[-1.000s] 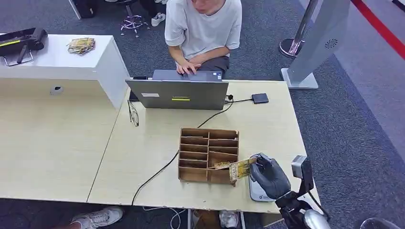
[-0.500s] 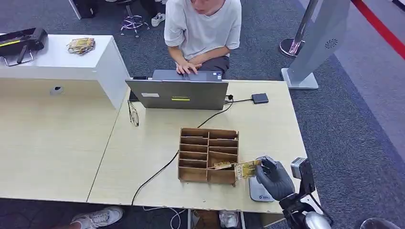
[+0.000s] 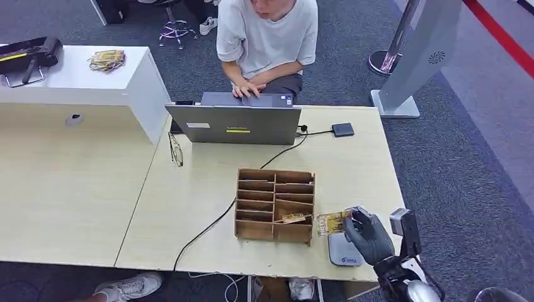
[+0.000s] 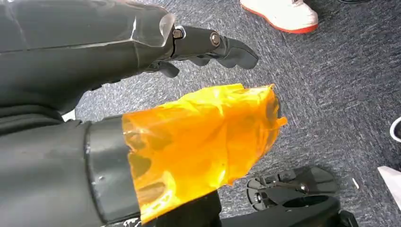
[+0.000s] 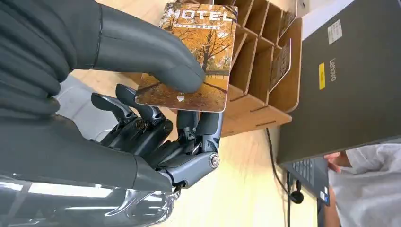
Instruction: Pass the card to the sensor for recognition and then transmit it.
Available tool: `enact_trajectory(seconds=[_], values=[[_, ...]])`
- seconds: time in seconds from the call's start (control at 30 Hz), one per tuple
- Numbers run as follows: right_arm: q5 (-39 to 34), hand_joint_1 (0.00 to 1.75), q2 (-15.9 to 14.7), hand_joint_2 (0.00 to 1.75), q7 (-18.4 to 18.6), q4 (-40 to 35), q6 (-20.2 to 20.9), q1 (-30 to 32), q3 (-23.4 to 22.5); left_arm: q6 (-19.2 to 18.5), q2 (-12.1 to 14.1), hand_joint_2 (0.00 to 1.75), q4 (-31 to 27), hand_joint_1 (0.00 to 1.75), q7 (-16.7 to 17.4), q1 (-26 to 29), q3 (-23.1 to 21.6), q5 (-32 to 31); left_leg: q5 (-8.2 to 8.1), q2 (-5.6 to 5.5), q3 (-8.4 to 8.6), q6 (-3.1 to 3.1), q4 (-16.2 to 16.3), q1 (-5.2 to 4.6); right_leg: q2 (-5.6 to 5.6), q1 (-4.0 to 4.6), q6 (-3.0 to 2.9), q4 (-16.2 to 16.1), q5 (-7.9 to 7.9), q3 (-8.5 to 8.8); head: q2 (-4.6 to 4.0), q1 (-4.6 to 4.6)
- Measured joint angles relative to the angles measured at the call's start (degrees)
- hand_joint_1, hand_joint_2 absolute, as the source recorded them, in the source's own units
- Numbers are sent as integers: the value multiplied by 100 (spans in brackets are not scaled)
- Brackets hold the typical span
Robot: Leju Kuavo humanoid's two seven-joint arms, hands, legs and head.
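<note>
A hotel card (image 3: 332,222) with an autumn-tree picture is pinched between the thumb and fingers of my right hand (image 3: 367,236). The card (image 5: 198,56) is level, just right of the wooden slotted rack (image 3: 275,204). Under that hand a grey sensor pad (image 3: 344,253) lies flat near the table's front right corner. In the right wrist view the thumb (image 5: 142,47) presses on the card's top face and the fingers (image 5: 156,127) are below it. My left hand (image 4: 189,47) hangs over grey carpet with fingers stretched out and holds nothing; orange film wraps its thumb (image 4: 198,142).
Another card (image 3: 293,218) sticks out of a rack slot. A person types at a grey laptop (image 3: 234,123) at the table's far side. A black cable (image 3: 208,229) crosses the table (image 3: 189,189). Glasses (image 3: 176,150) lie left of the laptop, and a black box (image 3: 342,129) to its right.
My right hand has carried the card to the right, away from the rack's corner and over the sensor pad. The person and other things stay put.
</note>
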Motion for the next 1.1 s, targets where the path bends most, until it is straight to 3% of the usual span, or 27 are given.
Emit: enact_trajectory(seconds=[1.1], values=[[638,175,-232,175,-9,372,-118,-3,-455,0,0,0,0,0,0,0,0,-9,0,0,0,0,0,-1,0,-1,0,0,0,0,0,-2]])
